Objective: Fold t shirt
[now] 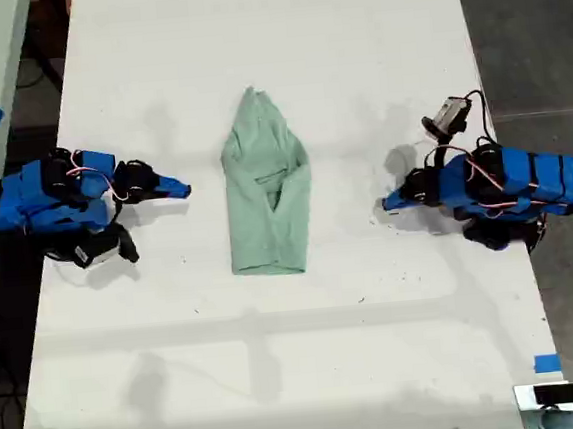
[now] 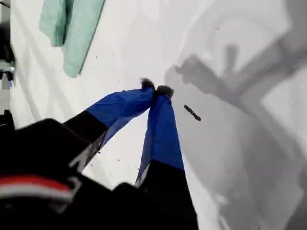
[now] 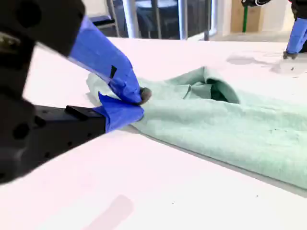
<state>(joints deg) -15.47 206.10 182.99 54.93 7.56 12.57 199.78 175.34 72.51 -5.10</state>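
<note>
Claws first: your first gripper [image 2: 156, 90] has its jaws pressed together on nothing, tips over the bare white table [image 1: 378, 347]. Your second gripper [image 3: 136, 103] is likewise closed and empty, just beside the t shirt [image 1: 264, 188]. You see the shirt lying folded lengthwise mid-table, between both arms.

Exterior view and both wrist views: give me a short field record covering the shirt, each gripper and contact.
shirt: lies mid-table, folded into a long narrow strip, wrinkled
first gripper: at the exterior view's right, shut, holds nothing, apart from the shirt
second gripper: at the exterior view's left, looks shut, close beside the shirt, not holding it
contact: none visible
fold: partly done, by how the shirt lies
</note>
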